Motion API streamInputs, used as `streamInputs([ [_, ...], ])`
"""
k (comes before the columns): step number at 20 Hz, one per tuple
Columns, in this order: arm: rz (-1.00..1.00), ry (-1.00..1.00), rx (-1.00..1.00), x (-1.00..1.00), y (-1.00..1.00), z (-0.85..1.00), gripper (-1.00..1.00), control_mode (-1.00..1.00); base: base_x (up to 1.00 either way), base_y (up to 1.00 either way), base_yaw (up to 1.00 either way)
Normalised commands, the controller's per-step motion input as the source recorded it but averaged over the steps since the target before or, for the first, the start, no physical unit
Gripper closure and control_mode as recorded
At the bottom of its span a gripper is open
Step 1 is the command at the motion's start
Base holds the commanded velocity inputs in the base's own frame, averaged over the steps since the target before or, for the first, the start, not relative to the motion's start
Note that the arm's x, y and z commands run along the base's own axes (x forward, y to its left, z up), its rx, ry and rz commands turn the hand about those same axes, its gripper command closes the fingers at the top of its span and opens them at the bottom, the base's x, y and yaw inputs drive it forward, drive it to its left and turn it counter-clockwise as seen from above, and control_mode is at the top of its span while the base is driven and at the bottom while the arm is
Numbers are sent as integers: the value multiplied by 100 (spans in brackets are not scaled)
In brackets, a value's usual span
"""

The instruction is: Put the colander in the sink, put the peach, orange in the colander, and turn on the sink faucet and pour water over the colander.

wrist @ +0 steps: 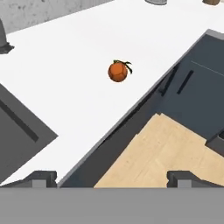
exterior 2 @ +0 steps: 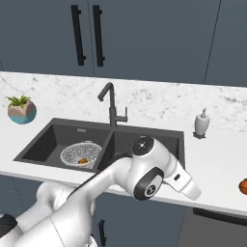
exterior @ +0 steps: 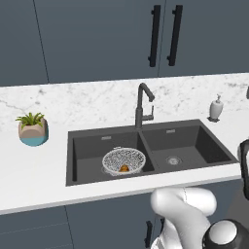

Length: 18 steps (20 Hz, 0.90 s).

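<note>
The white wire-mesh colander [exterior: 124,159] [exterior 2: 81,152] sits in the left basin of the dark grey sink [exterior: 194,141] [exterior 2: 144,135]. Inside it lies the yellow-orange orange [exterior: 124,168] [exterior 2: 83,160]. The reddish peach [wrist: 118,71] [exterior 2: 243,186] rests on the white counter to the right of the sink. My gripper [wrist: 113,178] is open, its fingertips wide apart with nothing between them, above the counter's front edge and well short of the peach. The black faucet [exterior: 142,104] [exterior 2: 112,103] stands behind the divider between the basins, and no water runs from it.
A white soap dispenser [exterior: 216,108] [exterior 2: 201,123] stands behind the sink's right corner. A potted plant [exterior: 32,129] [exterior 2: 21,110] sits on the counter at the left. Below the counter edge [wrist: 131,109] are dark cabinet fronts and wooden floor [wrist: 162,148].
</note>
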Motion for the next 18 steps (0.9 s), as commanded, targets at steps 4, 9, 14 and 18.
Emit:
streamInputs([
  [4, -1, 2, 1, 74, -69, 0, -100, -100, 0, 0, 0],
  [9, 1, 6, 8, 56, -84, -2, -100, -100, 0, 0, 0],
  [14, 3, 3, 12, 25, -82, -19, -100, -100, 0, 0, 0],
  [18, 0, 0, 9, 9, -66, -39, -100, -100, 0, 0, 0],
])
